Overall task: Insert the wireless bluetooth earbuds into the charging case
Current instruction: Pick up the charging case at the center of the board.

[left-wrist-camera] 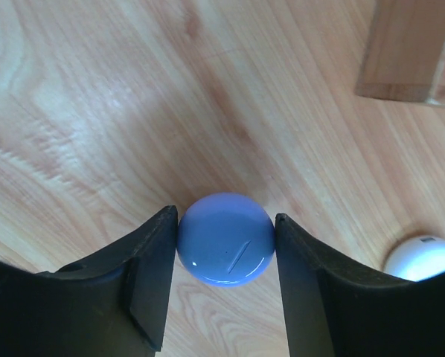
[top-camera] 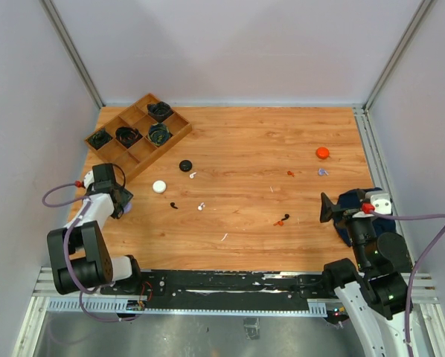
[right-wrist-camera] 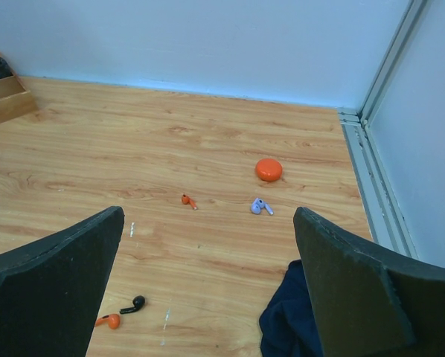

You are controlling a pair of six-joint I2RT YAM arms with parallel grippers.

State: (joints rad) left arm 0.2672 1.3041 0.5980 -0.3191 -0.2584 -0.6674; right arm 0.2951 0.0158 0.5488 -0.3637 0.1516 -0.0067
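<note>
A blue round charging case (left-wrist-camera: pixel 225 239) is held between the fingers of my left gripper (left-wrist-camera: pixel 225 256), and both pads touch its sides. In the top view the left gripper (top-camera: pixel 122 207) is at the table's left edge. Tiny earbuds are scattered about: a purple pair (right-wrist-camera: pixel 260 207), an orange one (right-wrist-camera: pixel 187 200), a black one (right-wrist-camera: pixel 133 303) beside another orange one (right-wrist-camera: pixel 109 321), and black (top-camera: pixel 173 205) and white (top-camera: pixel 201 207) ones mid-table. My right gripper (right-wrist-camera: pixel 207 282) hangs open and empty at the right.
An orange round case (right-wrist-camera: pixel 268 169), a black one (top-camera: pixel 184 165) and a white one (left-wrist-camera: pixel 423 256) lie on the table. A wooden tray (top-camera: pixel 179 137) with coiled cables stands at the back left. A dark blue cloth (right-wrist-camera: pixel 297 312) lies under the right gripper.
</note>
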